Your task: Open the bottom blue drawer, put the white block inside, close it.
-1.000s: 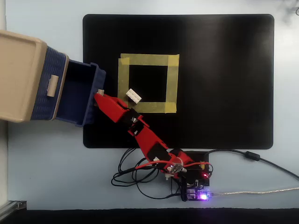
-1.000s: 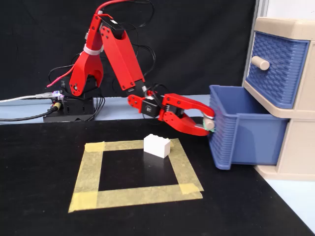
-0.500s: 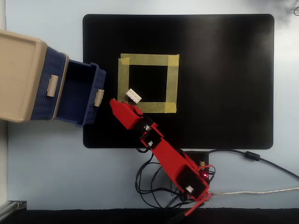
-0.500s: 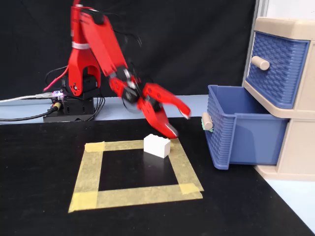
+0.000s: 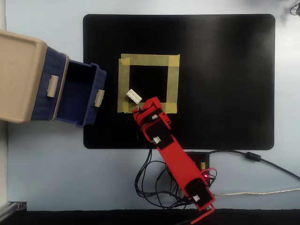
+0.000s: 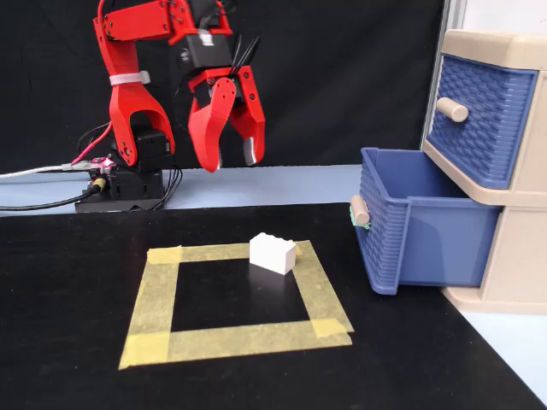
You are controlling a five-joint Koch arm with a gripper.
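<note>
The white block lies at the near-drawer corner of the yellow tape square, well below the red gripper, whose 2 jaws hang apart and empty, pointing down. Right of the square in the fixed view, the bottom blue drawer stands pulled open.

Red arm raised and folded, claw pointing down, jaws parted, nothing between them.

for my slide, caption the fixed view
Open pincer raised above white block; bottom blue drawer pulled out.
</note>
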